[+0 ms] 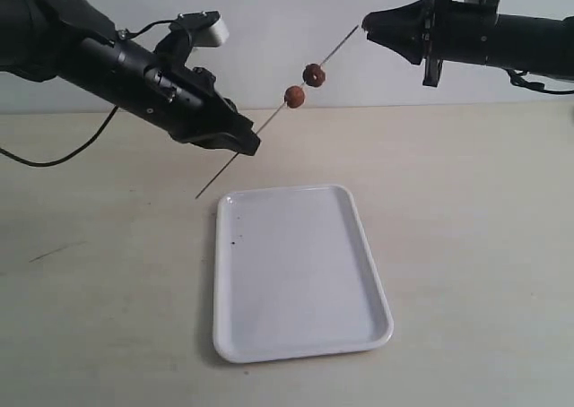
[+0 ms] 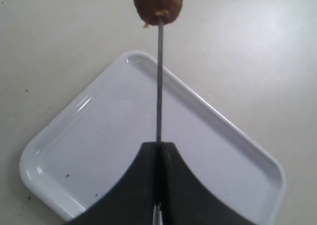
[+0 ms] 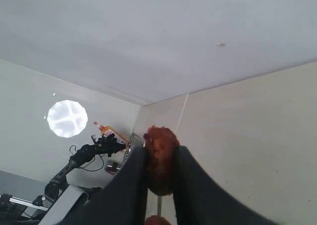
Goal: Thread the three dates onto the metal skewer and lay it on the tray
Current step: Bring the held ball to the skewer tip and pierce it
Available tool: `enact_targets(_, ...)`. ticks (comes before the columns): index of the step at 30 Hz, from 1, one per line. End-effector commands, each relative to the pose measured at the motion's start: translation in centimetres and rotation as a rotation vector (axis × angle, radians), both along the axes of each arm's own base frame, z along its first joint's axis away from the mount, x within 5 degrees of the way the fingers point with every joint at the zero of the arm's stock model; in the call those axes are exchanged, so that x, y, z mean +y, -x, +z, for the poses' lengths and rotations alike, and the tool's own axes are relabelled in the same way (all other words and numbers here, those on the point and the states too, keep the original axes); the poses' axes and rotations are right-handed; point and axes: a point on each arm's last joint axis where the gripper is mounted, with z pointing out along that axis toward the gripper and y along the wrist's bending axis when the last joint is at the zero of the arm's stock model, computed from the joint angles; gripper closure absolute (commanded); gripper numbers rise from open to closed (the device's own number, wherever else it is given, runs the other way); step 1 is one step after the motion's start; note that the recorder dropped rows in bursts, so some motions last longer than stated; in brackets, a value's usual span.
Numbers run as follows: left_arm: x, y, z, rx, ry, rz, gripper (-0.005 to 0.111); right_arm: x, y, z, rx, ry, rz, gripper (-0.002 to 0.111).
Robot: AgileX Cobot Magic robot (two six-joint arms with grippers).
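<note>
- Exterior: left gripper (image 1: 244, 142) clamps the metal skewer (image 1: 269, 120), slanted in the air over the tray (image 1: 296, 272); lower date (image 1: 294, 96) and upper date (image 1: 314, 74) threaded; right gripper (image 1: 369, 23) at the upper tip.
- Left wrist: jaws closed on the rod.
- Right wrist: jaws pinch the third date (image 3: 158, 136); threading it and the lay-down look left to do.

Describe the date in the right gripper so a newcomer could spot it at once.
Above the white tray, the metal skewer slants up from the left gripper to the right gripper. The date is the reddish-brown lump pinched there at the skewer's upper end. Unlike the two dates riding bare mid-rod, it is clamped and hidden in the exterior view.
</note>
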Motion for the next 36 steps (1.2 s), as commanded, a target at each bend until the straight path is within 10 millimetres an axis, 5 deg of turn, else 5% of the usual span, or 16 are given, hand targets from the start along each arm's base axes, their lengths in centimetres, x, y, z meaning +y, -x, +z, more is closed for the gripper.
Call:
enact_targets(1,-0.3,-0.5,-0.8,-0.007,0.006,0.017,0.107,0.5,0.0,0.3,-0.011,-0.011,0.015,0.091)
enact_targets(36,-0.4,0.4,0.8,0.002,0.039,-0.029,0.107,0.5,0.0,0.3,-0.016,-0.008,0.015,0.091)
